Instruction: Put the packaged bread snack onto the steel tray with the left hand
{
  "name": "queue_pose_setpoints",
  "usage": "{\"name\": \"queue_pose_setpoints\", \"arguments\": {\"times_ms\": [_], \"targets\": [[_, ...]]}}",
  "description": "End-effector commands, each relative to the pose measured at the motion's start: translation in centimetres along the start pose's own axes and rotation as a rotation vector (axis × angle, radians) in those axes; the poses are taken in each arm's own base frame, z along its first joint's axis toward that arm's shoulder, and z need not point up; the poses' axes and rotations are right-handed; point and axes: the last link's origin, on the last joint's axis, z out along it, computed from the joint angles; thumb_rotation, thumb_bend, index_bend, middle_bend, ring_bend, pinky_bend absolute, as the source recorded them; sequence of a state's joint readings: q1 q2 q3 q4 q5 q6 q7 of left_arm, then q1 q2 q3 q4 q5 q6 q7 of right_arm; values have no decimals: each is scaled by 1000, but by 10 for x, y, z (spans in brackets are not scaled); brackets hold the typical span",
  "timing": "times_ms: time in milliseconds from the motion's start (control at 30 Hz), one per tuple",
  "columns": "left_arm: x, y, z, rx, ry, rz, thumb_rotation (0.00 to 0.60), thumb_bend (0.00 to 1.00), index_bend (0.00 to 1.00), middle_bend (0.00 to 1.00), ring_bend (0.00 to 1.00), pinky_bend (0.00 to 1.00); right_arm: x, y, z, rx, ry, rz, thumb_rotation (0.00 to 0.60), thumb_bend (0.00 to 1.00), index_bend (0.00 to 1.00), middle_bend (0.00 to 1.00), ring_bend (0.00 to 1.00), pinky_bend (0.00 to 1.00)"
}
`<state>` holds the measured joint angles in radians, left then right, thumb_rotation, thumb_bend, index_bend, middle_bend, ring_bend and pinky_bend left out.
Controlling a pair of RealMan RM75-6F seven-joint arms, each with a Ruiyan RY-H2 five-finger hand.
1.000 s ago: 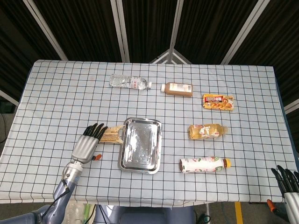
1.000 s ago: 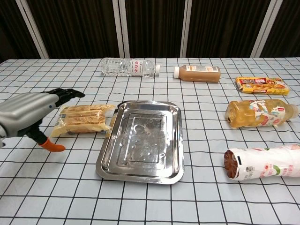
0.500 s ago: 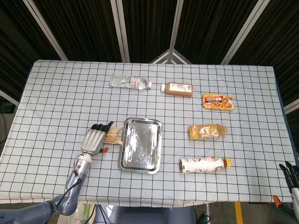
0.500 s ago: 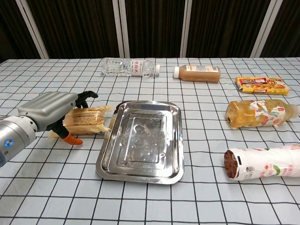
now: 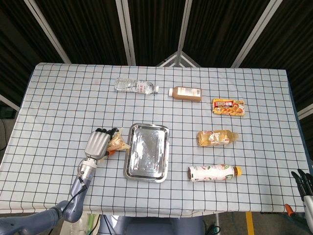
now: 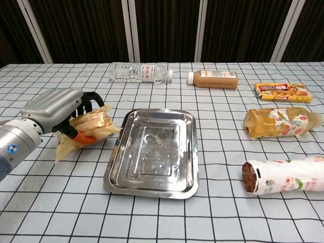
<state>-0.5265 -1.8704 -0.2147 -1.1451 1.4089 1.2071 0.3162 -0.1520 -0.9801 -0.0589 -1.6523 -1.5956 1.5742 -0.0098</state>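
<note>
The packaged bread snack is a clear wrapper with tan bread inside, just left of the steel tray. My left hand grips it from above, fingers curled over the pack and thumb under it, one end lifted off the cloth. The tray holds nothing. Only the fingers, thumb and part of the back of my right hand show at the lower right corner of the head view, off the table, holding nothing.
On the checked cloth lie a water bottle, a brown drink bottle, a yellow snack pack, an amber bottle and a pink-labelled bottle, all right of or behind the tray.
My left hand came down onto the bread snack and closed its fingers around it; the pack is now bunched and tilted up. The right hand stayed low at the table's right corner.
</note>
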Motion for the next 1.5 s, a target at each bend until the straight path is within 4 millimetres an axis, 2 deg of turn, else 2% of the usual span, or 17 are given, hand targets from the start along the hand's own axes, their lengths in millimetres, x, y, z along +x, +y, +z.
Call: {"name": "queue_pose_setpoints", "arguments": {"times_ms": [33,200,267,400,533,700,767,800,867,900,1033,1100,1200,1300,1400,1500], "targets": [[14,8,-5,-43,64,-51,600,263,302,560,476,424,0,0,1,-1,-1,2,600,322,0,0,0,0],[30,33,5,-92,82,-75,600,262,311,560,476,424,2,2,1,-4,2,16,600,323,0,0,0,0],[34,49,14,-101,81,-89,600,262,311,557,476,424,4,3,2,-7,6,23,600,323,0,0,0,0],[29,85,30,-121,31,-132,600,262,300,545,476,424,7,9,3,-21,7,43,600,322,0,0,0,0],[16,117,39,-163,1,-69,600,245,256,497,444,406,11,13,5,-25,17,56,600,323,0,0,0,0],[4,141,34,-203,-41,-38,600,169,52,303,253,277,12,15,4,-24,21,60,600,322,0,0,0,0],[6,143,29,-218,-50,-28,600,156,18,246,198,221,12,15,3,-26,24,59,600,322,0,0,0,0],[8,143,25,-226,-61,-29,600,151,4,179,130,162,12,15,2,-28,25,60,600,323,0,0,0,0],[12,139,19,-234,-85,-23,600,147,0,48,22,69,12,15,1,-29,26,58,600,323,0,0,0,0],[17,134,15,-237,-103,-7,600,147,0,16,2,53,11,15,1,-29,26,57,600,323,0,0,0,0],[49,121,-3,-248,-94,1,600,131,0,0,0,52,8,10,-1,-17,21,41,600,323,0,0,0,0],[70,106,-23,-248,-88,-24,600,110,0,0,0,52,6,7,-1,-6,17,31,600,322,0,0,0,0],[94,73,-66,-226,-113,-16,600,86,0,0,0,52,5,2,-4,9,20,16,600,323,0,0,0,0],[108,24,-125,-165,-165,44,600,66,0,0,0,50,5,-1,-10,22,29,11,600,323,0,0,0,0],[110,-24,-181,-52,-205,93,600,64,0,0,0,50,4,-4,-14,30,32,3,600,322,0,0,0,0],[107,-59,-226,66,-248,76,600,62,0,0,0,50,2,-8,-15,42,34,-3,600,323,0,0,0,0]]}}
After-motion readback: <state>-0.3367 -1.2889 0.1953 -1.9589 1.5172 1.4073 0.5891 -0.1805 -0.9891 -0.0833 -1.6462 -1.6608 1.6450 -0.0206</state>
